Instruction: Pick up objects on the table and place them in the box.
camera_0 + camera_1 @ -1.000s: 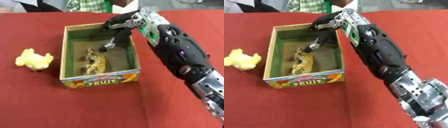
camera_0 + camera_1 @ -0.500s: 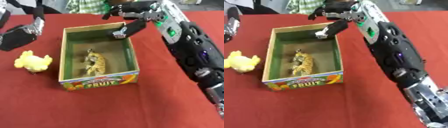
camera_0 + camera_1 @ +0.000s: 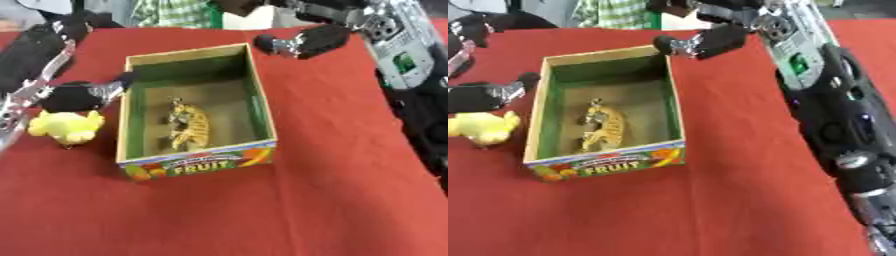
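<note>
A cardboard box (image 3: 199,162) printed FRUIT stands on the red table. Inside it lies a striped tiger toy (image 3: 190,127). A yellow plush chick (image 3: 63,126) sits on the cloth just left of the box. My left hand (image 3: 77,95) hovers right above the chick, fingers relaxed and holding nothing. My right hand (image 3: 302,41) is raised beyond the box's far right corner, fingers straight, nothing in it.
The red cloth (image 3: 332,200) covers the whole table. People stand along the far edge (image 3: 175,10). My right arm (image 3: 833,110) runs down the right side of the view.
My right hand has lifted out of the box and drawn back to the far right, leaving the tiger inside. My left hand has come in from the left and down over the chick.
</note>
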